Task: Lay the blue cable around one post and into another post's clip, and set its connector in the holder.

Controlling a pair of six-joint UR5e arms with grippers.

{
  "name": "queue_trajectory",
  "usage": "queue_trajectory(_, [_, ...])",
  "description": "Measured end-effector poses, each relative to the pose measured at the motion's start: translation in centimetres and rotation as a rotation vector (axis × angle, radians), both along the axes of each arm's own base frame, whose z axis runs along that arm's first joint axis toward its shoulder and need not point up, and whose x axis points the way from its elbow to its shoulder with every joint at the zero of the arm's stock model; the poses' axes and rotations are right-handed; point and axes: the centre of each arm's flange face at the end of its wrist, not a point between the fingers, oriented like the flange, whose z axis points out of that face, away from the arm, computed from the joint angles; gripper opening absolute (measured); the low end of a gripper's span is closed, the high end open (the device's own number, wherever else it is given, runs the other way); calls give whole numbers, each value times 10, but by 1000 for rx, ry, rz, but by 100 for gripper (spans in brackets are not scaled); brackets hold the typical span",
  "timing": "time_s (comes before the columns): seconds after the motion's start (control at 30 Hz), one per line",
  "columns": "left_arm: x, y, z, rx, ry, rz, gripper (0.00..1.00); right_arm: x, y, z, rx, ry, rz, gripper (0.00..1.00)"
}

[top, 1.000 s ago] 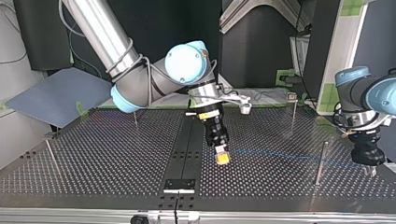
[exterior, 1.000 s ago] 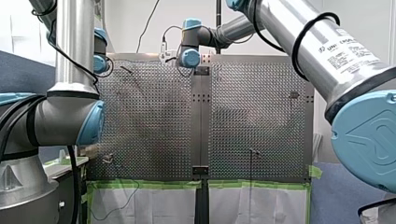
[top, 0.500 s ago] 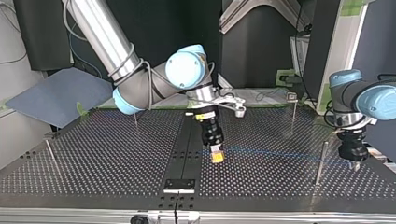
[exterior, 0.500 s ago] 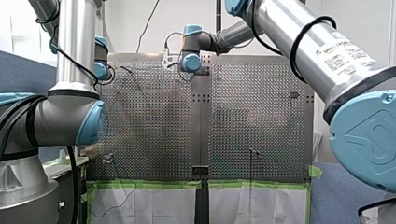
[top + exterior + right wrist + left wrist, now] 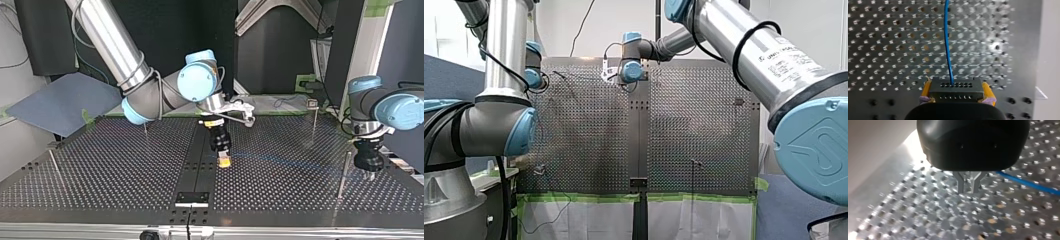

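connector [image 5: 956,92], black with rows of small holes, sits clamped between the yellow pads [image 5: 926,88] of my right gripper [image 5: 956,86] in the right wrist view. blue cable [image 5: 947,45] leaves the connector's middle and runs ahead of the gripper over the perforated table [image 5: 885,50], bending slightly. in the top view this gripper hangs just right of centre, its tip low over the dark centre strip [image 5: 197,165], and the cable shows as a faint blue line running from it toward the frame's right. my left gripper [image 5: 369,175] stands at the right of the top view, pointing down, just beside a thin upright post [image 5: 344,172]. a post with a clip head [image 5: 313,117] stands further back. in the left wrist view its two metal fingers [image 5: 961,183] stand a narrow gap apart with nothing between them, tips close over the table. the blue cable lies beside them, one end of it hidden behind the gripper body.
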Motion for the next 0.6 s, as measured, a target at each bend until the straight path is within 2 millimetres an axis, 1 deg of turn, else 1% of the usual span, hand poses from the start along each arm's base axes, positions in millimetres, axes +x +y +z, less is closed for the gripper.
queue_trajectory(0.03, [1,-1,-2,-1,4,-3,20,0,-1,-3,5,7,-2,0])
queue_trajectory(0.07, [1,-2,-3,-1,6,-5,27,-1,-1,-7,12,16,-4,0])
queue_trajectory(0.13, [2,-3,-5,0,9,-11,27,-2,-2,-13,20,26,-8,0])
queue_trajectory(0.17, [2,-4,-6,0,9,-16,29,-3,-3,-18,26,31,-10,0])
queue_trajectory(0.23, [3,-6,-6,2,7,-31,29,-5,-4,-25,33,38,-13,0])
queue_trajectory(0.3, [4,-7,-6,4,5,-45,36,-7,-5,-33,40,46,-17,0])
queue_trajectory(0.33, [4,-8,-5,4,4,-51,36,-8,-5,-37,44,50,-18,0])
queue_trajectory(0.37, [4,-8,-5,4,3,-57,42,-9,-5,-42,50,55,-19,0])
queue_trajectory(0.4, [4,-9,-5,4,2,-62,56,-10,-5,-45,53,59,-20,0])
queue_trajectory(0.43, [4,-9,-5,4,2,-65,56,-11,-5,-48,57,62,-21,0])
queue_trajectory(0.47, [4,-10,-5,3,2,-66,76,-12,-5,-51,60,67,-22,0])
queue_trajectory(0.5, [4,-9,-6,3,3,-66,84,-12,-5,-53,63,70,-22,0])
queue_trajectory(0.53, [4,-9,-6,2,4,-64,84,-13,-5,-55,65,73,-23,0])
queue_trajectory(0.57, [4,-8,-6,1,5,-60,98,-13,-4,-57,68,76,-23,0])
queue_trajectory(0.6, [4,-7,-6,-1,7,-53,100,-14,-4,-58,70,78,-23,0])
